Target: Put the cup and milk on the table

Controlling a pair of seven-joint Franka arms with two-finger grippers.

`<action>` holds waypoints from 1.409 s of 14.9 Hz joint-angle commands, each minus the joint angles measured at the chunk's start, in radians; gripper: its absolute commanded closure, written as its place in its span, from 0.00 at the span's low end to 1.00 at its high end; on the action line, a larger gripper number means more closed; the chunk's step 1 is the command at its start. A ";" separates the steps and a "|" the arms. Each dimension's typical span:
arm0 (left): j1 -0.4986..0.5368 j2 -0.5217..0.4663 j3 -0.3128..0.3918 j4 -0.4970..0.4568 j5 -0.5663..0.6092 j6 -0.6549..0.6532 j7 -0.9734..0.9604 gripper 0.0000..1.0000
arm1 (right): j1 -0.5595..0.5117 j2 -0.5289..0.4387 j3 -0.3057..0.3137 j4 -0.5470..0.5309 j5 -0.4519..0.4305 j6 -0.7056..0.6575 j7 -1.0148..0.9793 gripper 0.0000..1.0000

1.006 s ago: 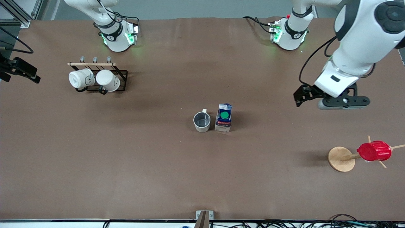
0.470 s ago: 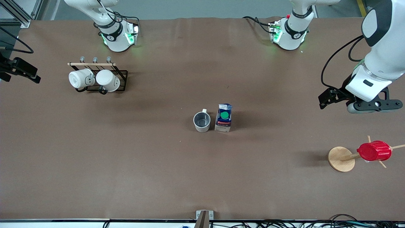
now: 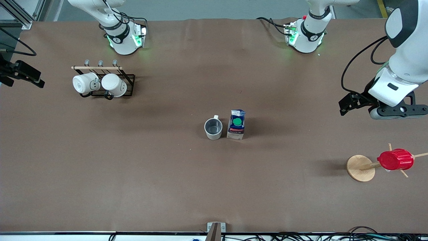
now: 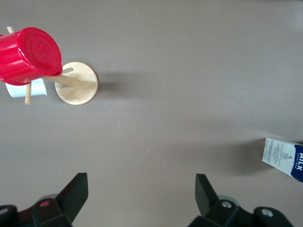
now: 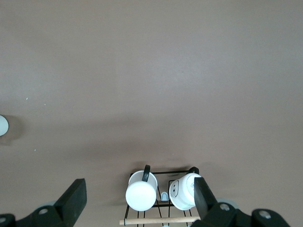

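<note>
1. The cup stands upright mid-table, mouth up, handle pointing toward the robots' bases.
2. We see the milk just beside it, long axis vertical, cap up.
3. Left gripper spread, over bare table near the red cup.
4. Right gripper spread, empty, over the mug rack.

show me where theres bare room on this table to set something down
The table is bare across the wide strip nearer the front camera than the cup and milk, and between that pair and the mug rack. It is crowded only at the rack and around the red cup's wooden stand, with the open left gripper hovering beside it.
</note>
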 commanded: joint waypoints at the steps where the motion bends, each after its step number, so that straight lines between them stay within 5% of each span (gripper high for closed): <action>1: 0.005 0.009 -0.005 0.085 -0.013 -0.093 0.013 0.00 | -0.013 0.000 0.007 0.004 0.024 -0.008 -0.011 0.00; 3: 0.006 0.027 -0.007 0.151 -0.023 -0.176 0.015 0.00 | -0.013 0.000 0.007 0.004 0.024 -0.010 -0.011 0.00; 12: -0.003 -0.014 -0.008 0.147 -0.034 -0.270 0.024 0.01 | -0.012 0.000 0.007 0.004 0.024 -0.015 -0.011 0.00; 21: -0.001 -0.114 -0.025 -0.002 -0.023 -0.155 0.028 0.03 | -0.012 0.000 0.007 0.004 0.024 -0.015 -0.011 0.00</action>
